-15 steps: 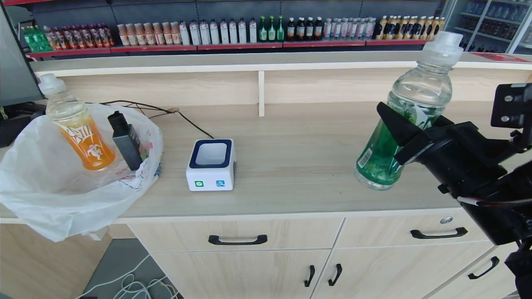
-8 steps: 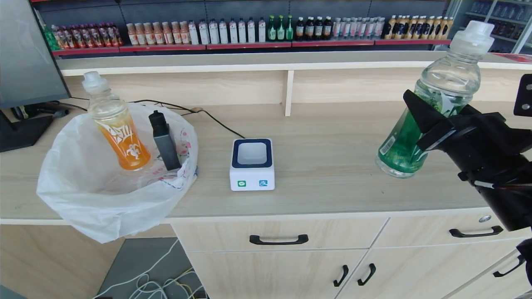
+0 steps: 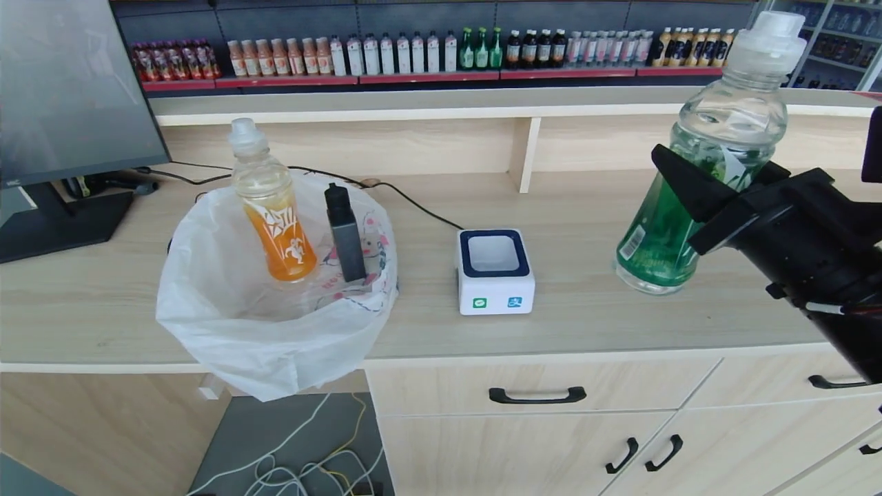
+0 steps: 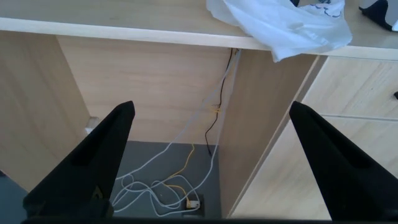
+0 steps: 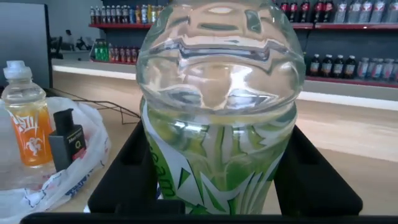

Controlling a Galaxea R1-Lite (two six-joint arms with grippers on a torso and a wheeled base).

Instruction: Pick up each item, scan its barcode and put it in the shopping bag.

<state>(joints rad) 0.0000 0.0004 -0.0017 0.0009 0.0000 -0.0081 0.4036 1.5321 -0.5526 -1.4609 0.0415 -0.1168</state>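
My right gripper is shut on a green bottle with a clear top and white cap, held tilted above the counter to the right of the white scanner. The barcode on the bottle's lower side faces the scanner. In the right wrist view the green bottle sits between the jaws of the right gripper. The white shopping bag lies on the counter left of the scanner, holding an orange bottle and a dark slim item. My left gripper hangs open above counter height, with nothing between its fingers.
A monitor stands at the counter's far left, with cables running behind the bag to the scanner. A raised shelf ledge runs along the back. Drawers and cupboard doors lie below the counter edge. Loose cables lie on the floor.
The head camera has panned left, so the whole scene has shifted right. Against the counter, my right gripper has carried the green bottle closer to the scanner.
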